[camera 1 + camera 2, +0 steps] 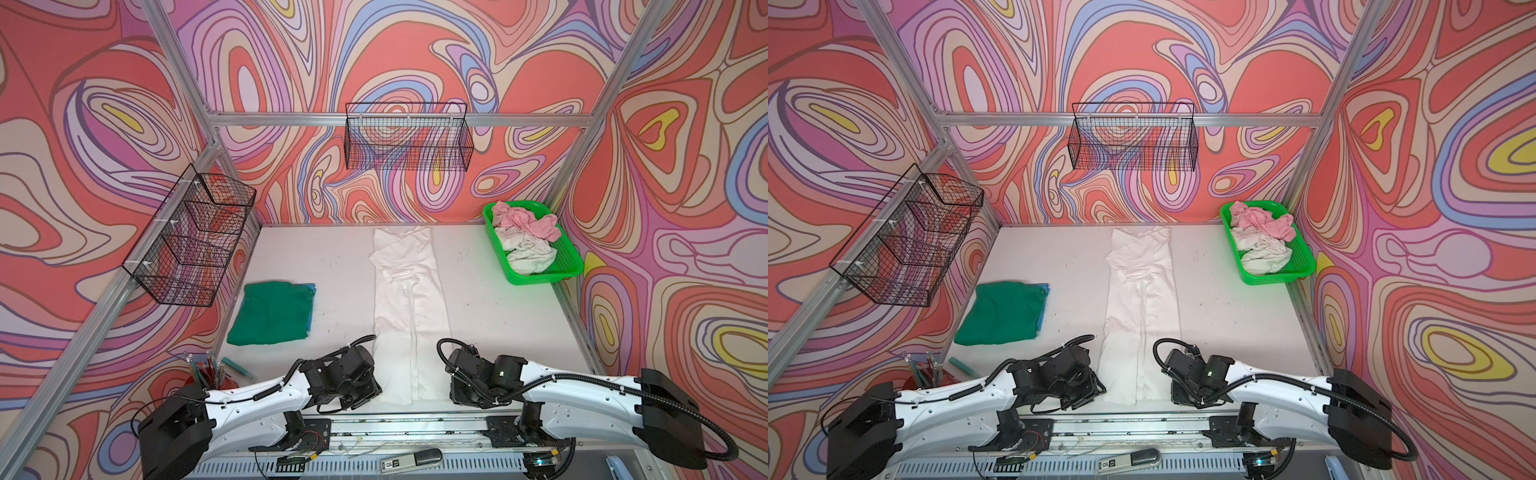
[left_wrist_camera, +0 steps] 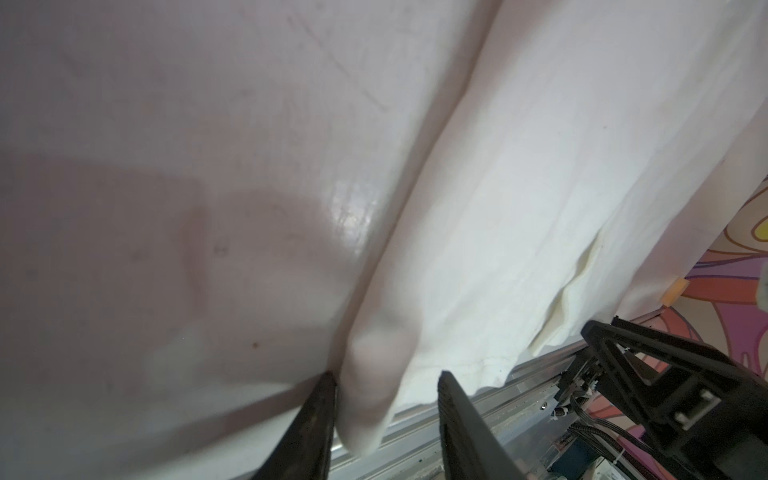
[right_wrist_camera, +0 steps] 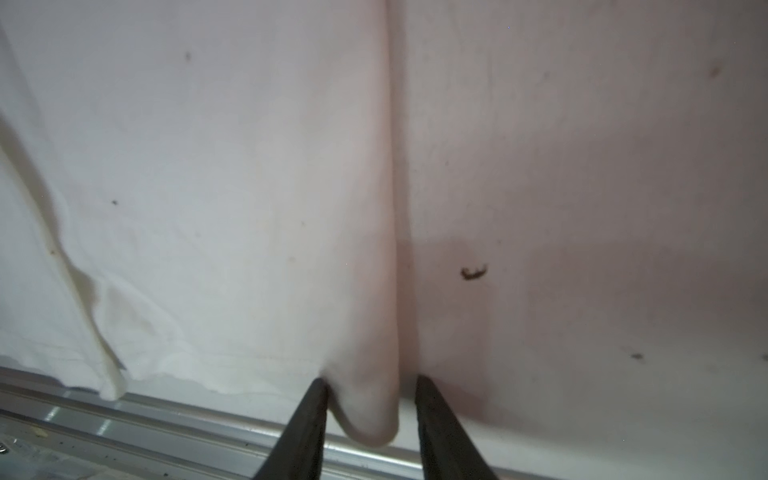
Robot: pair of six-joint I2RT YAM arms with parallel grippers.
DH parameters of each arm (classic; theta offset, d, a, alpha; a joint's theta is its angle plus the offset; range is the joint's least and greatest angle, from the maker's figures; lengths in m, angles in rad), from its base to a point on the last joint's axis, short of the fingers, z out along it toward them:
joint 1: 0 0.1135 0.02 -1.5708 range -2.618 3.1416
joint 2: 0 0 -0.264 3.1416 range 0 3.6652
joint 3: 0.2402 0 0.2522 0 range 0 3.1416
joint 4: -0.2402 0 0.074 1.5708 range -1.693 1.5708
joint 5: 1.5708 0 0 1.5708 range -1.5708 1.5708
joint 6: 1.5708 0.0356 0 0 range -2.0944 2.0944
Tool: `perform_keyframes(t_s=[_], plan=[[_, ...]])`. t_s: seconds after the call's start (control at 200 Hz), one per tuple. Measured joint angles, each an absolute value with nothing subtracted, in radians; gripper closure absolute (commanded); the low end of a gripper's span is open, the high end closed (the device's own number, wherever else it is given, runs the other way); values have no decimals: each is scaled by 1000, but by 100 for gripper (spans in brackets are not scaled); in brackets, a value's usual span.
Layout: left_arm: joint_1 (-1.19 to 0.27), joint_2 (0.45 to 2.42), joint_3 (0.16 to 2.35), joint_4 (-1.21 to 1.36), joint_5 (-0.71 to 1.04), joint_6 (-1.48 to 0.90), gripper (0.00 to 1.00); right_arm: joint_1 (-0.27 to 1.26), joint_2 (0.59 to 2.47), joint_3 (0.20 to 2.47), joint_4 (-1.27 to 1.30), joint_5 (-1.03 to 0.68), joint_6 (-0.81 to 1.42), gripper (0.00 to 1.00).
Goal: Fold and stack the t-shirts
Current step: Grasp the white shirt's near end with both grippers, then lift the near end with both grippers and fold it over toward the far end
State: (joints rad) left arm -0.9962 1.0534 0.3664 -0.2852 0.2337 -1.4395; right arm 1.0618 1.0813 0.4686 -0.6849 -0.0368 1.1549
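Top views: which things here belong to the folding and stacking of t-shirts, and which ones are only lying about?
For the job: white t-shirt spread in the middle; folded green t-shirt; pink t-shirt and off-white t-shirt crumpled in the green plastic basket.
Lying about: wire basket on the back wall; wire basket on the left wall; cup of pencils; teal pen.

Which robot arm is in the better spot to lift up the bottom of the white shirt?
Neither alone; it probably takes both. The left hand straddles the near left corner of the white shirt, and the right hand straddles its near right corner, each open around the cloth.
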Motion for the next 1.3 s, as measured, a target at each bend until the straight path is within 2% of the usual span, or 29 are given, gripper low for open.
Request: perform_keyframes(t_s=[0.17, 0.376, 0.436, 0.941, 1.167, 1.297], plan=[[-1004, 1098, 366, -226, 235, -1450, 76, 1062, 1082, 458, -641, -46, 1168, 76], [-1019, 1104, 361, -222, 228, -1460, 100, 1063, 1080, 457, -640, -43, 1175, 95], [-1025, 1091, 357, -233, 223, -1467, 100, 1064, 1073, 457, -642, -43, 1175, 100], [-1099, 955, 458, -375, 153, -1524, 100, 1064, 979, 546, -748, -9, 1180, 100], [-1098, 895, 514, -473, 95, -1531, 100, 1064, 957, 625, -801, 36, 1178, 100], [-1048, 883, 593, -513, 70, -1498, 100, 1064, 970, 690, -834, 90, 1165, 100]])
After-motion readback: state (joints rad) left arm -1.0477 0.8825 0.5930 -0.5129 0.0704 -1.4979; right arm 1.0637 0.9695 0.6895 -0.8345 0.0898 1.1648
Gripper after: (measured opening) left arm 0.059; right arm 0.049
